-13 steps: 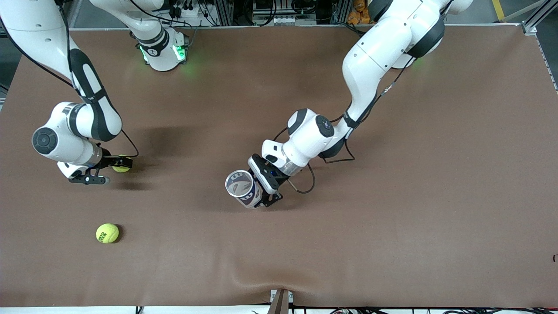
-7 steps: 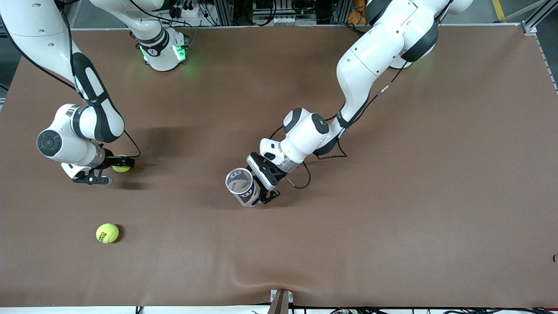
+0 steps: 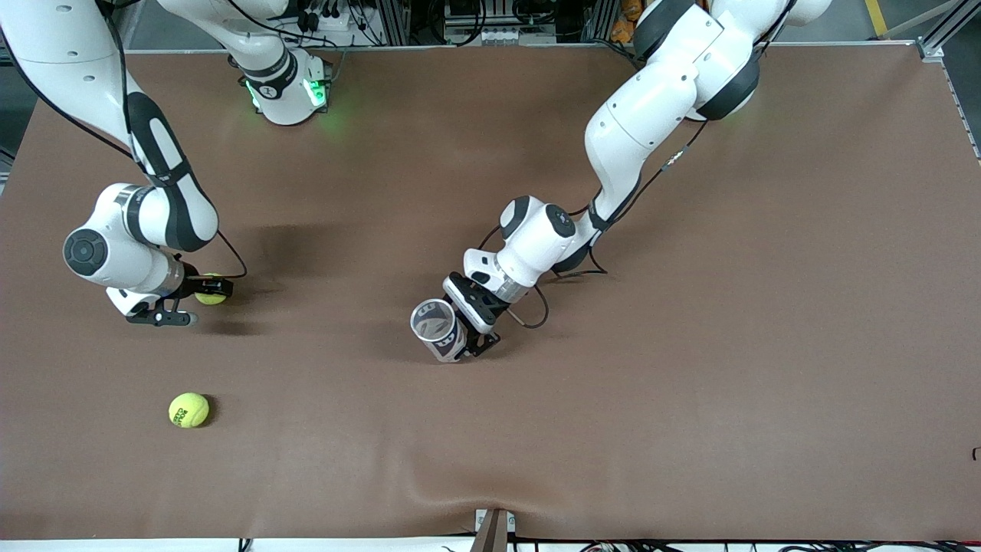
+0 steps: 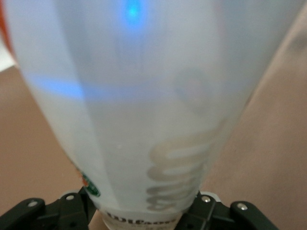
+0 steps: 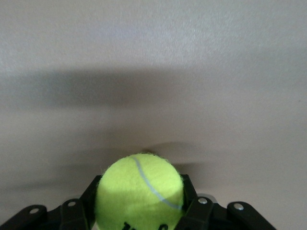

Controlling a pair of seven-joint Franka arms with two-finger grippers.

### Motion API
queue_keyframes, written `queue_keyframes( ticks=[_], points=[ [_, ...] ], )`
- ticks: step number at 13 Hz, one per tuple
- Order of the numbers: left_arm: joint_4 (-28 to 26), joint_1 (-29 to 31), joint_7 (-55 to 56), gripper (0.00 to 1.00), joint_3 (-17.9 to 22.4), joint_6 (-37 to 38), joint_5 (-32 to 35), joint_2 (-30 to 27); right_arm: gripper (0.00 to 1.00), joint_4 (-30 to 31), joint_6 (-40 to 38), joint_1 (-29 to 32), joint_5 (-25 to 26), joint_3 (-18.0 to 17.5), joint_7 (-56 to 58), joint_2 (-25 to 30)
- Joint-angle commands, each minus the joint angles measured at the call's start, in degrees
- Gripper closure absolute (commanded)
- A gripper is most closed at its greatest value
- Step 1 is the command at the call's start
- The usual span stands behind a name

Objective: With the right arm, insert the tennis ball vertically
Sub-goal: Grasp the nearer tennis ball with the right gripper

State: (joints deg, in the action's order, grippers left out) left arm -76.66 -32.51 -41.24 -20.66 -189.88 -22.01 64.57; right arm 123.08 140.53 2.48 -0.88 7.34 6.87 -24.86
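Note:
A yellow tennis ball [image 3: 211, 291] [image 5: 139, 191] rests on the brown table toward the right arm's end. My right gripper [image 3: 208, 292] [image 5: 140, 203] is shut on it, with a black finger [image 5: 191, 197] pressed against each side. The left gripper [image 3: 469, 331] [image 4: 144, 213] is shut on the base of a clear plastic ball can [image 3: 437, 328] [image 4: 144, 96] over the table's middle. The can's open mouth points up, somewhat tilted. In the left wrist view the can fills nearly the whole frame.
A second tennis ball [image 3: 188, 409] lies loose on the table, nearer the front camera than the gripped one. The brown mat [image 3: 690, 383] has a wrinkle by its front edge, next to a small bracket [image 3: 494, 527].
The right gripper's fingers have closed onto the tennis ball. The left arm has lowered the can toward the table.

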Motion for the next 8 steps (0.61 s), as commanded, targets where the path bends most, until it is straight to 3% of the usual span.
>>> queue_keyframes(
  ticks=[1, 5, 8],
  points=[
    [0.1, -0.3, -0.1, 0.28, -0.3, -1.5, -0.9, 0.6, 0.56, -2.1, -4.2, -0.1, -0.4, -0.1, 0.1, 2.6],
    [-0.5, -0.3, 0.0, 0.28, -0.3, -1.9, -0.9, 0.7, 0.56, -12.7, -19.6, -0.2, -0.4, -1.2, 0.4, 5.3],
    [-0.7, -0.3, 0.0, 0.28, -0.3, -2.4, -0.9, 0.7, 0.56, -19.2, -25.8, -0.1, -0.4, -3.4, 0.5, 6.6]
  ],
)
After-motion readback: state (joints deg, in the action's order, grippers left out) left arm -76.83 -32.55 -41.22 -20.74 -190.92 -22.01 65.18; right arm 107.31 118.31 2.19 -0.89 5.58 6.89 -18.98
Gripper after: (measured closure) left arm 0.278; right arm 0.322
